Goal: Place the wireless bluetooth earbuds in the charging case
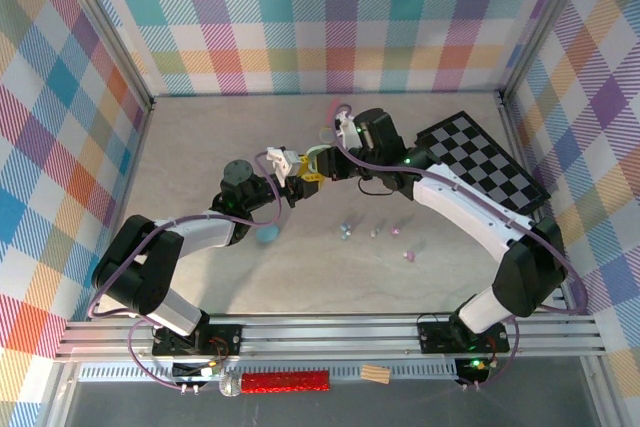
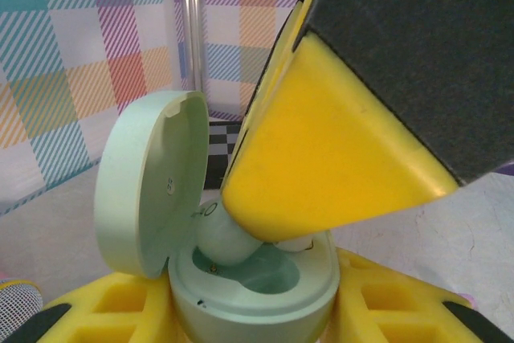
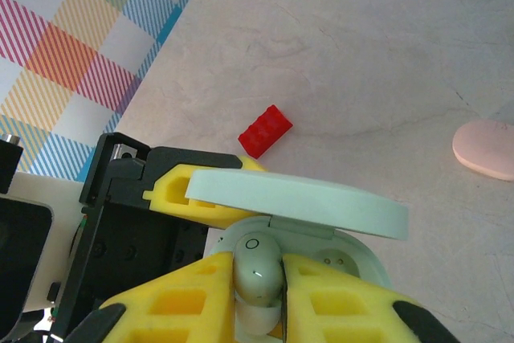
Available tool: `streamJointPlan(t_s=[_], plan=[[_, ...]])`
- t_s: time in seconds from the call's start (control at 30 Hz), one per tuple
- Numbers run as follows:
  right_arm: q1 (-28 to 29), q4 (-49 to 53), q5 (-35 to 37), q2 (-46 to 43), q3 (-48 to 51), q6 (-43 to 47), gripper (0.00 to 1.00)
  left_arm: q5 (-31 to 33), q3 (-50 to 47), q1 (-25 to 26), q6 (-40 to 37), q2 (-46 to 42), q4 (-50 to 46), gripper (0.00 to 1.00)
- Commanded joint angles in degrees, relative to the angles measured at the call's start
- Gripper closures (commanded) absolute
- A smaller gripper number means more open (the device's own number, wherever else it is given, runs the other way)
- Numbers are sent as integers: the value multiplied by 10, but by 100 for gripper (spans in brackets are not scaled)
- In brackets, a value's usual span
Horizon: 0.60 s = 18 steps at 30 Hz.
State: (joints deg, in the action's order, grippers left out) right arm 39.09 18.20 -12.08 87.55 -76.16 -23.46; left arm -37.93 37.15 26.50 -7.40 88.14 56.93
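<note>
The mint earbud (image 3: 257, 275) shines glossy; its plastic case (image 2: 144, 190) is smooth and matt. The tabletop (image 3: 361, 54) looks smooth, stone-veined.

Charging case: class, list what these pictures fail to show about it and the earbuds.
Right wrist view: the right pincer covers one of the charging case wells.
Left wrist view: the right pincer's yellow finger hides the top of the held earbud.
Top view: the earbuds can't be made out.
</note>
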Motion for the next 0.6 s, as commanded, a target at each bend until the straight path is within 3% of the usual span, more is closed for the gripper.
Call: streamJointPlan(t_s=[0.0, 0.57], plan=[[8, -10, -6, 13, -16, 1, 79, -4, 14, 7, -14, 3, 25, 63], [10, -3, 37, 29, -29, -50, 79, 5, 14, 11, -17, 10, 32, 63]])
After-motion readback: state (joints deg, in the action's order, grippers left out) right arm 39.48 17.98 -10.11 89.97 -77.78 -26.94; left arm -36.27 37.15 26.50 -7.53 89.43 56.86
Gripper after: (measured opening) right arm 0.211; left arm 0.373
